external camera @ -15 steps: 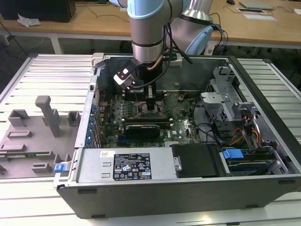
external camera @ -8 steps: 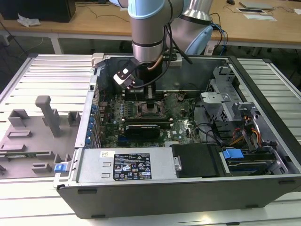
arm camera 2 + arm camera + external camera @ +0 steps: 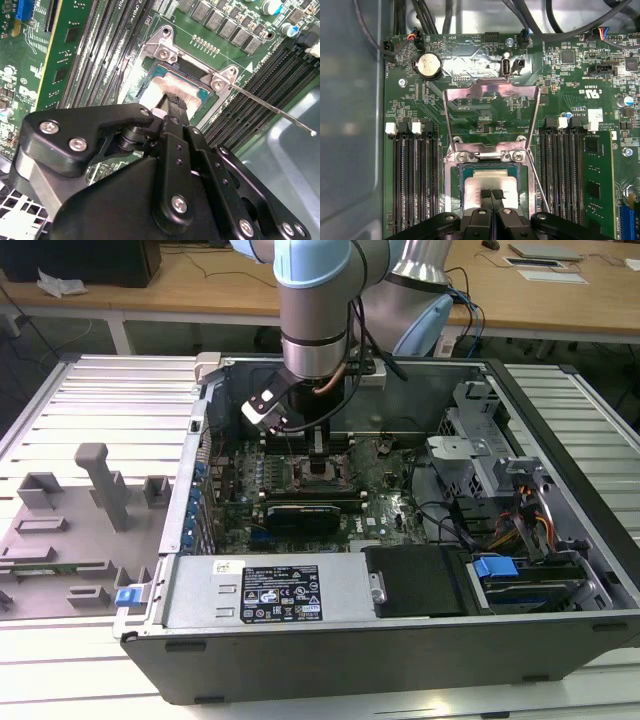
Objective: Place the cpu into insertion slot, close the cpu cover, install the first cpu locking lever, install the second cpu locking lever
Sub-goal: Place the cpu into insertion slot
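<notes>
Metal: cpu (image 3: 490, 181) top, silver-grey, dull satin; cpu cover (image 3: 492, 94), thin bright sheet, mirror-like glare; insertion slot (image 3: 451, 172) rim, silvery. Matt black: end effector (image 3: 492, 195), ribbed finger pads, shiny screw heads. Glossy green: motherboard (image 3: 570, 75). Pale ribbed metal: bench (image 3: 90, 390). Dark grey matt sheet metal: computer case (image 3: 400, 650).

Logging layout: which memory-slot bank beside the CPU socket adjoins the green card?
In the first wrist view, the bank between socket and green card; the other bank faces the grey case wall.
</notes>
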Motion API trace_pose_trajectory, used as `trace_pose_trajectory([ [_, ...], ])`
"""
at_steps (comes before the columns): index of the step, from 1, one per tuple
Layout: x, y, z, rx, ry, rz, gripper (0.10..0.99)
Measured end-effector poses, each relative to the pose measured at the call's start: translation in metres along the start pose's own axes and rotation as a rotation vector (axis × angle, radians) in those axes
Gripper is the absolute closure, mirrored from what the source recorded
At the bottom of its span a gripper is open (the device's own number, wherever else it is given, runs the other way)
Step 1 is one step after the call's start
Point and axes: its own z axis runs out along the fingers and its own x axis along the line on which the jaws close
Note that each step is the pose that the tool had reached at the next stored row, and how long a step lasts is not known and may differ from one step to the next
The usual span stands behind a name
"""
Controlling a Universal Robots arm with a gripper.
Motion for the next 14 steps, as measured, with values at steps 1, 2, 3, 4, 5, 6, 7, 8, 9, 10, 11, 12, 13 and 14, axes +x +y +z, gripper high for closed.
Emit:
trace_pose_trajectory([
  [1,0.0,-0.0001,0.0007,0.0,-0.0001,0.0,0.98],
  [2,0.0,-0.0001,0.0014,0.0,0.0,0.0,0.98],
  [3,0.0001,-0.0001,0.0017,0.0,0.0005,0.0,0.98],
  [4,0.0001,-0.0001,0.0016,0.0,0.0007,0.0,0.98],
  [5,0.0002,0.0,0.0012,-0.001,0.0009,0.0,0.98],
  [6,0.0003,0.0002,0.0003,-0.001,0.0018,0.0,0.98],
  [7,0.0005,0.0004,-0.0017,-0.002,0.0028,0.0,0.98],
  [8,0.0002,0.0005,-0.0047,-0.001,0.0012,0.0,0.98],
  [9,0.0001,0.0008,-0.008,-0.001,0.001,0.0,0.98],
  [10,-0.0001,0.0012,-0.0137,-0.001,0.0008,0.0,0.98],
  [11,-0.0001,0.0017,-0.0192,-0.001,0.0008,0.0,0.98],
  [12,-0.0002,0.002,-0.0226,-0.001,0.0008,0.0,0.98],
  [13,-0.0003,0.0025,-0.0285,-0.001,0.0008,0.0,0.98],
  [14,-0.0003,0.0028,-0.032,-0.001,0.0008,0.0,0.98],
])
